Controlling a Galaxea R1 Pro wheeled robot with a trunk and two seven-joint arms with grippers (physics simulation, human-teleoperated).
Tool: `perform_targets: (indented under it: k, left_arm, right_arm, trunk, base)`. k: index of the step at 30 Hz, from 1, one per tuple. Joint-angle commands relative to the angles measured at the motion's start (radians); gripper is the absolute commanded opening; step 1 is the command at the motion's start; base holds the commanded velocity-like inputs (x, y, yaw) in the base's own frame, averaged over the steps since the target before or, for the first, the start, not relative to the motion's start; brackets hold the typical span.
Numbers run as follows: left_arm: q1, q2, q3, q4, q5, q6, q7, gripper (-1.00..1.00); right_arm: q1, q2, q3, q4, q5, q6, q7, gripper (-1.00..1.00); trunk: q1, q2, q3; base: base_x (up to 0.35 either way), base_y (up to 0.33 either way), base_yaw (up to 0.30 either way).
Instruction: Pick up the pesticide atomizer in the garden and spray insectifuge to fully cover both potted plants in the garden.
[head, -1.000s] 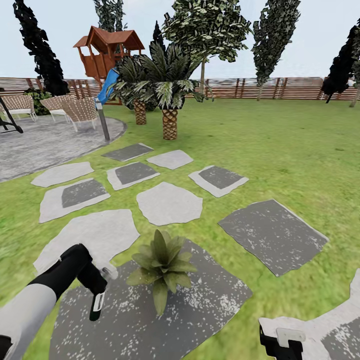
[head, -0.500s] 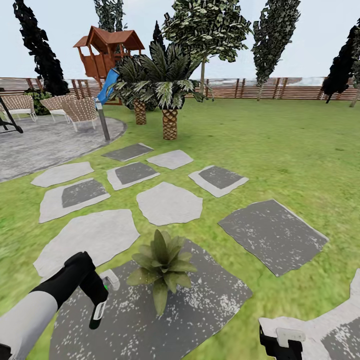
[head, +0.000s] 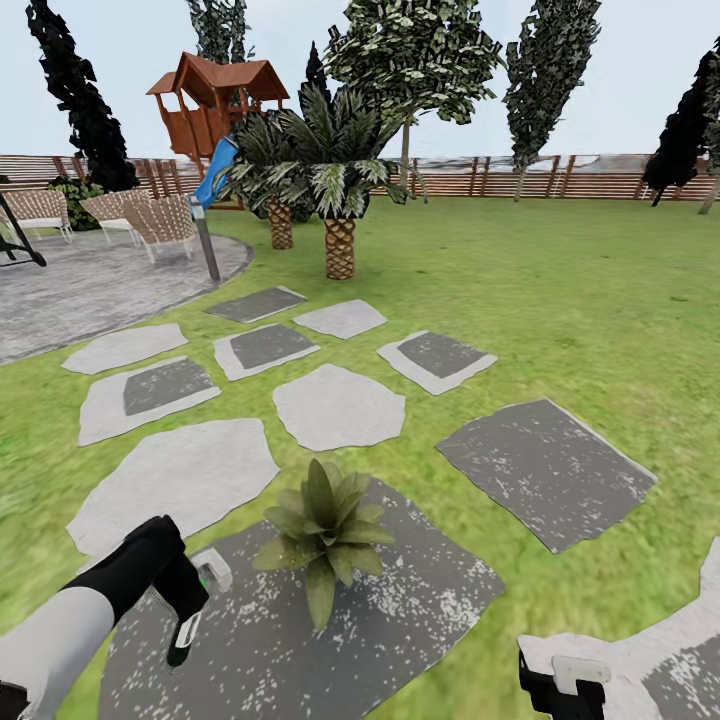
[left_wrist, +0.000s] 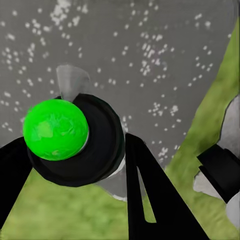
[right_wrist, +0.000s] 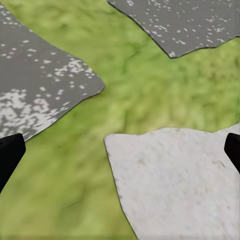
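Atomizer (left_wrist: 75, 140) sitting clamped in left gripper (head: 190, 610) beside potted plant (head: 322, 530) | right gripper (head: 560, 690) hanging open | lawn (head: 560, 320) lying unobstructed beyond stone edges.

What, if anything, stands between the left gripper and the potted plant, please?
Nothing visible does. The left gripper, holding the atomizer, hangs beside the potted plant, with bare speckled stone between them.

The stepping stone (head: 420, 600) is looking rough, speckled grey. The fence (head: 600, 175) is showing brown slatted wood. The lawn (head: 560, 300) is appearing matt.
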Motion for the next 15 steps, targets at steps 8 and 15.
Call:
perform_targets:
  k: [8,15]
  left_arm:
    - [0.008,0.024,0.133,-0.048,0.008,-0.010,-0.006,-1.00]
    - [0.010,0.028,0.133,-0.010,0.009,-0.052,-0.001,-1.00]
  right_arm:
    - [-0.001,0.000,-0.004,0.001,0.011,-0.003,-0.006,1.00]
    - [-0.001,0.000,-0.004,0.001,0.011,-0.003,-0.006,1.00]
  trunk:
    - [0.000,0.000,-0.001]
    - [0.000,0.000,-0.001]
  base:
    - [0.000,0.000,0.000]
    - [0.000,0.000,0.000]
